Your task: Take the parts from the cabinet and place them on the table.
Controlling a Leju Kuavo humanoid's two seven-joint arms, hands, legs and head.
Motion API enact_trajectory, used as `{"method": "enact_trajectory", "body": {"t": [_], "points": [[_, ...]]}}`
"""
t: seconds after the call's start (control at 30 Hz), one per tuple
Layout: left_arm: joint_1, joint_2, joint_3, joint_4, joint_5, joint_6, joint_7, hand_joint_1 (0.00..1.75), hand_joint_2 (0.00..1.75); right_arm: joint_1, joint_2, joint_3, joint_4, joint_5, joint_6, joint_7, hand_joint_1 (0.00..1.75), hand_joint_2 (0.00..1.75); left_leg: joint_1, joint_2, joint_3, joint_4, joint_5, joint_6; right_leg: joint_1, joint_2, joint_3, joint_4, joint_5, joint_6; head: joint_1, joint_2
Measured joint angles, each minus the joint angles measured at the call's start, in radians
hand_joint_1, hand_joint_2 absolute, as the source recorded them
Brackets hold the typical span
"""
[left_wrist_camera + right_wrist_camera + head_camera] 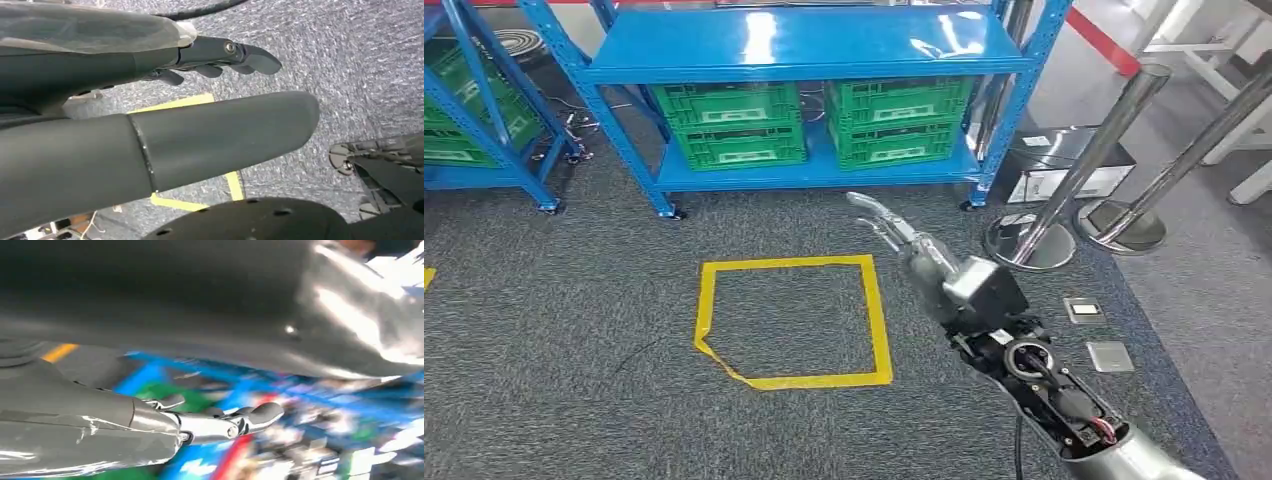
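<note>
A blue cabinet rack point(804, 45) stands ahead on the grey carpet. On its lower shelf sit four green crates point(736, 125) point(894, 120); their contents are hidden. My right hand point(884, 225) reaches forward at the end of the raised silver arm, short of the rack's front edge, fingers stretched out and holding nothing. In the right wrist view the hand point(220, 422) points at the blurred blue rack. My left hand point(225, 55) hangs over the carpet with its fingers apart and nothing in it.
A yellow tape square point(879, 320) marks the carpet in front of the rack. Two chrome posts on round bases point(1024, 240) point(1124, 225) stand to the right, near two floor plates point(1084, 310) point(1110, 356). A second blue rack point(484, 130) stands at the left.
</note>
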Motion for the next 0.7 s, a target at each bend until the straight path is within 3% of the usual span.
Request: {"method": "enact_trajectory", "body": {"t": [0.23,0.37,0.47,0.63,0.67,0.7], "points": [[0.0,-0.003,0.0,0.0,0.0,-0.002,-0.005,0.0,0.0,-0.106,-0.023,-0.047,0.549,-0.036,0.012,-0.049,0.0,0.0,0.0,-0.001,0.0,0.0,0.0,0.0,0.0,-0.002,0.0,0.0,0.0,0.004,-0.001,0.0],[0.0,-0.003,0.0,0.0,0.002,-0.008,-0.009,0.0,0.0,-0.11,-0.025,-0.053,0.873,-0.041,0.008,0.114,0.0,0.0,0.003,-0.004,0.001,-0.001,0.0,0.0,0.002,-0.005,0.001,-0.001,-0.002,0.004,-0.002,0.0],[0.005,-0.004,0.0,0.0,0.003,-0.008,-0.01,0.0,0.0,-0.07,-0.027,-0.053,1.031,-0.041,0.005,0.177,0.0,0.0,0.003,-0.006,0.001,-0.003,0.0,0.0,0.001,-0.006,0.0,0.0,-0.003,0.006,0.001,0.0],[0.005,-0.004,0.0,0.0,0.003,-0.008,-0.01,0.0,0.0,-0.068,-0.027,-0.053,1.043,-0.041,0.005,0.185,0.0,0.0,0.003,-0.006,0.001,-0.003,0.0,0.0,0.001,-0.006,0.0,0.0,-0.003,0.005,0.0,0.0],[0.003,-0.005,0.0,0.0,-0.005,-0.011,-0.01,0.0,0.0,-0.042,-0.027,-0.052,1.173,-0.047,0.007,0.276,0.0,0.0,0.003,-0.005,0.002,-0.004,-0.001,-0.001,0.001,-0.005,-0.001,-0.001,-0.004,0.005,-0.001,0.0],[0.003,-0.005,-0.001,0.0,-0.013,-0.011,-0.01,0.0,0.0,-0.015,-0.027,-0.052,1.282,-0.049,0.006,0.327,0.0,0.0,0.003,-0.005,0.002,-0.005,-0.001,-0.002,0.001,-0.005,-0.001,-0.001,-0.005,0.003,-0.001,0.0]]}}
